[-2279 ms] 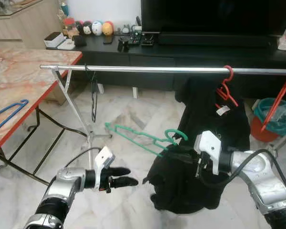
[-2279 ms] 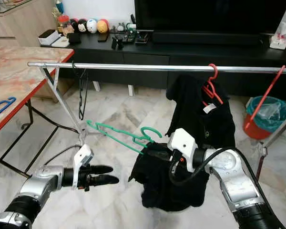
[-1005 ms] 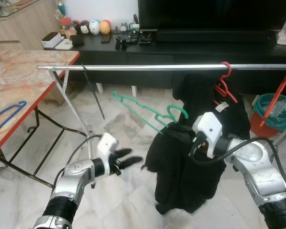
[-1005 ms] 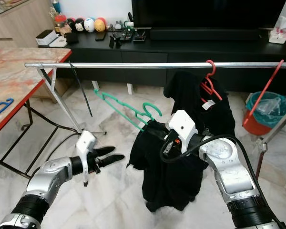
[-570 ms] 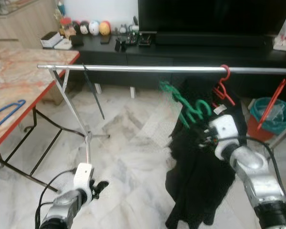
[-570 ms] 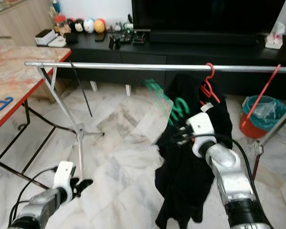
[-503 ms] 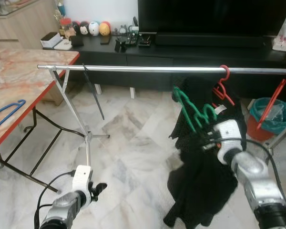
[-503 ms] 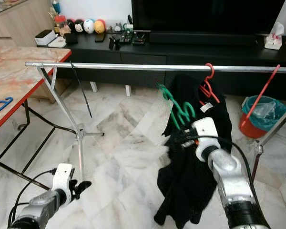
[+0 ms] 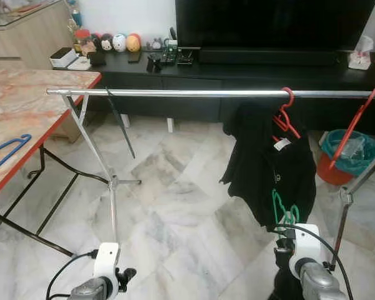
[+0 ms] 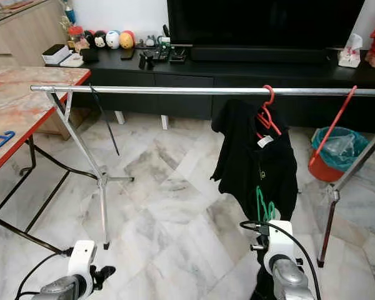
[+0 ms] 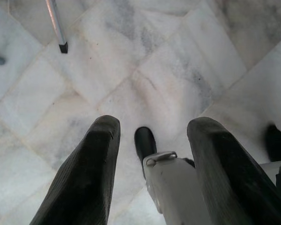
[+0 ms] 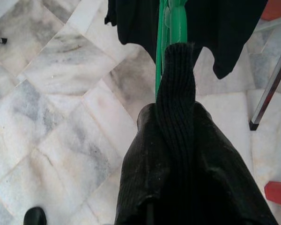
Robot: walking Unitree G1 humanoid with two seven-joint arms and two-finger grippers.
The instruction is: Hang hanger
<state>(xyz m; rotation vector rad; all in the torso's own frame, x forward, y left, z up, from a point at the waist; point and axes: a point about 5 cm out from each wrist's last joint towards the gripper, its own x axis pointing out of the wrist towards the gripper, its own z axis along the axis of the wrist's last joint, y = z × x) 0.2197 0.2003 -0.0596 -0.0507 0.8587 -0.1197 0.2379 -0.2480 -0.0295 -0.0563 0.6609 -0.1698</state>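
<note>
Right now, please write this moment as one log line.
task: hang hanger | right hand: low, shut on green hanger with dark garment | rail: holds red hanger with black shirt | left hand: low, open | green hanger: not yet on rail

Probably a home living room: television (image 9: 272, 25), marble floor (image 9: 175, 206), clothes rail (image 9: 175, 92).

Left gripper (image 11: 152, 136) jaws spread above marble floor (image 11: 187, 56).
</note>
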